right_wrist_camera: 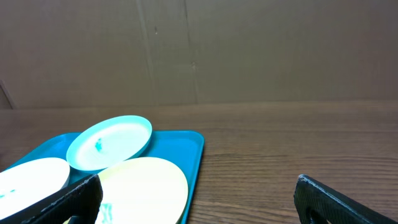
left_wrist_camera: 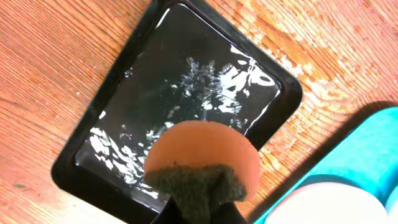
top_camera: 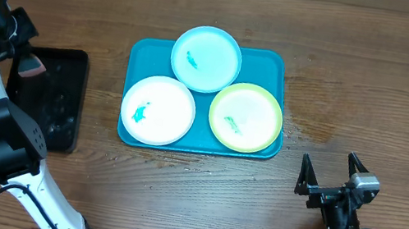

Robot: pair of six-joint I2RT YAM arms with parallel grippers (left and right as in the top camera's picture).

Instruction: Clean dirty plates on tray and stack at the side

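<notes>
Three plates are being carried by the tray (top_camera: pixel 285 70), which is lying flat on the desk (top_camera: pixel 395 71). The white plate (top_camera: pixel 158 109) is being shown at the tray's near left corner and the green plate (top_camera: pixel 246 117) at its near right corner. The cyan plate (top_camera: pixel 206 58) is being seen at the tray's far edge, overhanging the rim there. A small teal smear is being shown on each plate.

A sponge (left_wrist_camera: pixel 202 165), orange with a dark scouring face, is being gripped by the closed left pincer (top_camera: pixel 27 62). It is being held above the black tray (top_camera: pixel 57 98), which is lying on the desk just left of the tray and is glistening wet.

The right pincer (top_camera: pixel 331 165) is being held wide open and empty, near the tray's near right corner and apart from it.
</notes>
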